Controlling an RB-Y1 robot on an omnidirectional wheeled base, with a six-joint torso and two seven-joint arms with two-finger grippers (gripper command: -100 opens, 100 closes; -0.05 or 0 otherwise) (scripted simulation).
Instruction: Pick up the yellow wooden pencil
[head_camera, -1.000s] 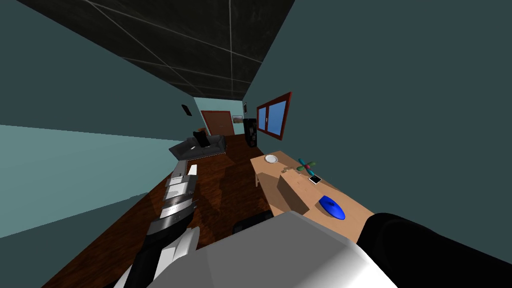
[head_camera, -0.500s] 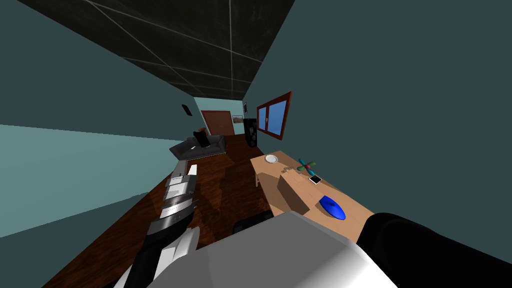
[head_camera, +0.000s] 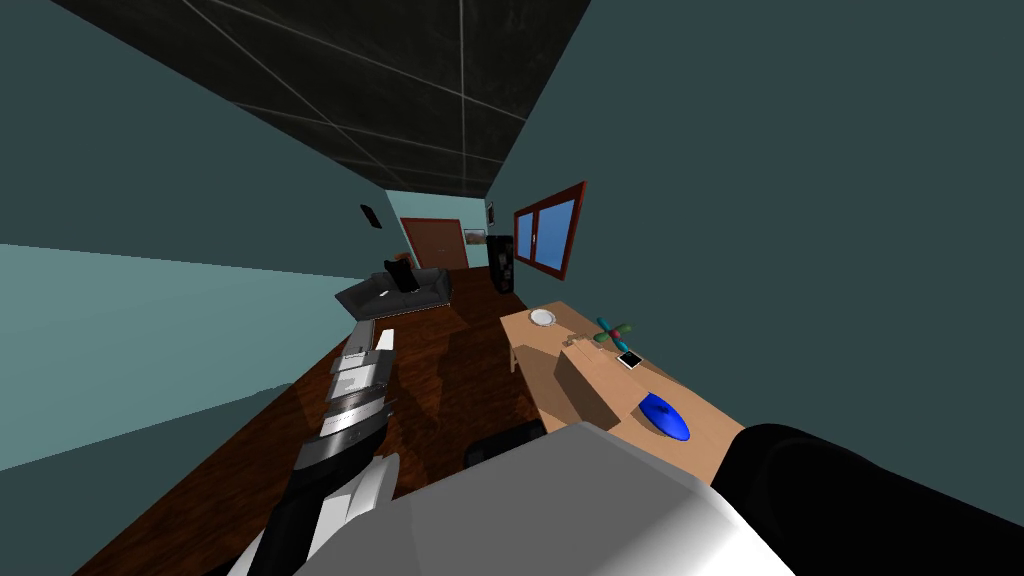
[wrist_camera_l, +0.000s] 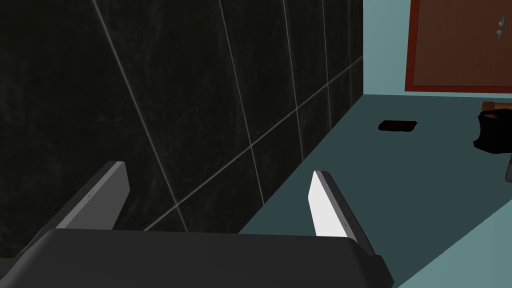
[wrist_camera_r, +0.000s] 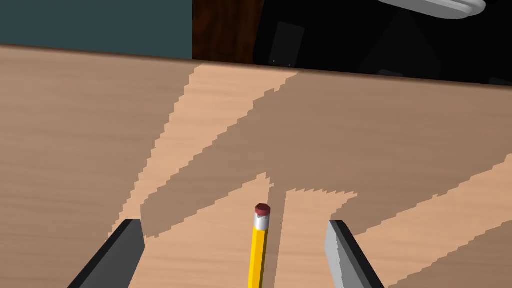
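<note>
Lying on the tan table (wrist_camera_r: 75, 125), the yellow pencil (wrist_camera_r: 258, 252) sits right between the blades of the right gripper (wrist_camera_r: 234, 225), with its red eraser end pointing away from the gripper's body. The fingers (wrist_camera_r: 350, 257) are spread wide, and neither one touches the pencil. Shadows stripe the table all around it. Further along the table are a blue object (head_camera: 664, 416) and a white plate (head_camera: 542, 317). The left gripper (wrist_camera_l: 218, 170) hangs off to the table's side, blades wide apart, holding nothing

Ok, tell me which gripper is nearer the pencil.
Right. The right gripper is open astride the pencil on the table; the left gripper hangs open over the floor, away from the table.
</note>
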